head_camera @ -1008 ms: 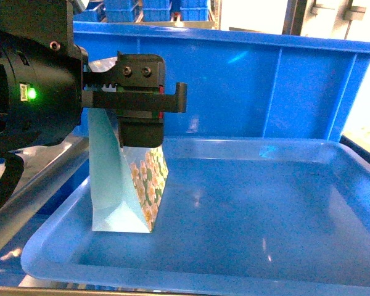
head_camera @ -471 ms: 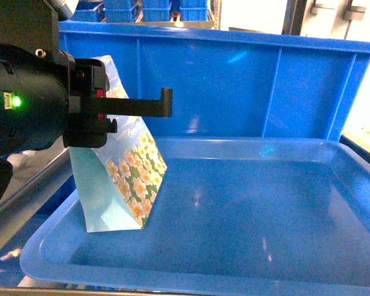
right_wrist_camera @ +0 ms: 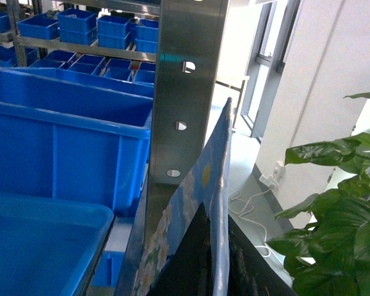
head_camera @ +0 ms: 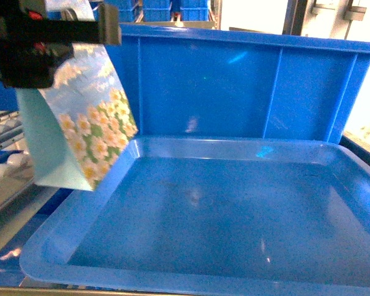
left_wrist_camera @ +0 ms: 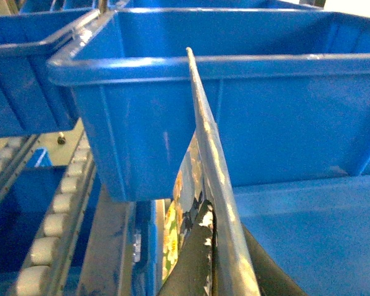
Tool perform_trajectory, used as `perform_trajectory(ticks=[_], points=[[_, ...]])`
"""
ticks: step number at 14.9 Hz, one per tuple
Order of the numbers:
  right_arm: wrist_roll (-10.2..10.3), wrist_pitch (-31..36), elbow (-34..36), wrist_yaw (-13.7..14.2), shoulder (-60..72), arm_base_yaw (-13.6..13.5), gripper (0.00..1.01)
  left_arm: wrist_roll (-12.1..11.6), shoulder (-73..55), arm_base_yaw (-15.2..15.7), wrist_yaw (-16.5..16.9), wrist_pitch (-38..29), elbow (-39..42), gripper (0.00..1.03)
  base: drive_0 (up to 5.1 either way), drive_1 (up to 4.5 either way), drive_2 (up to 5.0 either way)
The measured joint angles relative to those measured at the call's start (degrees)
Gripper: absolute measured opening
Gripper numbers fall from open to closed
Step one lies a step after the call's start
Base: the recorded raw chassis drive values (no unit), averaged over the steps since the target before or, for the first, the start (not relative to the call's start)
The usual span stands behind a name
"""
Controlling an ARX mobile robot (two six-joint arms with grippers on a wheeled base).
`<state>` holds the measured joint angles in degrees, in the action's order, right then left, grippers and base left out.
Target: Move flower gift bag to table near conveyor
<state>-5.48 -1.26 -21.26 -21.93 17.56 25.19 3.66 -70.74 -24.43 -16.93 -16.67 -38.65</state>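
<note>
Hanging at ten o'clock in the head view, the pale-blue paper gift bag printed with yellow flowers (head_camera: 80,129) is clear of the shallow blue plastic tray (head_camera: 49,246), over its nine o'clock rim. It looks light, thin and crushable; best held at the flattened top edge. The left gripper (left_wrist_camera: 219,259) is clamped there. The right gripper (right_wrist_camera: 219,265) pinches a similar floral-print sheet (right_wrist_camera: 219,185); same bag, can't tell. White rollers (left_wrist_camera: 55,203) at eight o'clock. Table out of view.

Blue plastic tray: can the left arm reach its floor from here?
Probably yes. The left end effector holds the flower-print paper gift bag up by the left rim of the blue plastic tray, whose floor looks bare.
</note>
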Motion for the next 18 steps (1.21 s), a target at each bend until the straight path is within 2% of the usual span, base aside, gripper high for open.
perform_trajectory(ticks=[2,5,6,8,10,11,12,18], points=[[0.00,0.00,0.00,0.00,0.00,0.00,0.03,-3.10,6.01,3.30,3.19,2.38,-0.13,0.02,0.0,0.00,0.0],[0.00,0.00,0.00,0.00,0.00,0.00,0.03,-5.95,17.42,6.88,4.57,5.81,2.78,0.02,0.0,0.00,0.0],[0.00,0.00,0.00,0.00,0.00,0.00,0.03,-7.26,21.79,9.05,6.38,6.93,5.05,0.02,0.0,0.00,0.0],[0.00,0.00,0.00,0.00,0.00,0.00,0.03,-8.61,32.44,15.54,9.01,13.29,8.26,0.02,0.0,0.00,0.0],[0.00,0.00,0.00,0.00,0.00,0.00,0.03,-9.55,39.34,20.15,11.89,17.57,9.81,0.02,0.0,0.00,0.0],[0.00,0.00,0.00,0.00,0.00,0.00,0.03,-9.57,44.28,24.83,16.83,19.98,10.91,0.02,0.0,0.00,0.0],[-0.02,0.02,0.00,0.00,0.00,0.00,0.03,-9.60,44.48,24.68,17.31,19.71,10.91,0.02,0.0,0.00,0.0],[-0.13,0.02,0.02,0.04,0.07,0.00,0.03,-9.57,44.11,24.57,17.57,19.87,10.91,0.02,-4.7,1.19,3.7]])
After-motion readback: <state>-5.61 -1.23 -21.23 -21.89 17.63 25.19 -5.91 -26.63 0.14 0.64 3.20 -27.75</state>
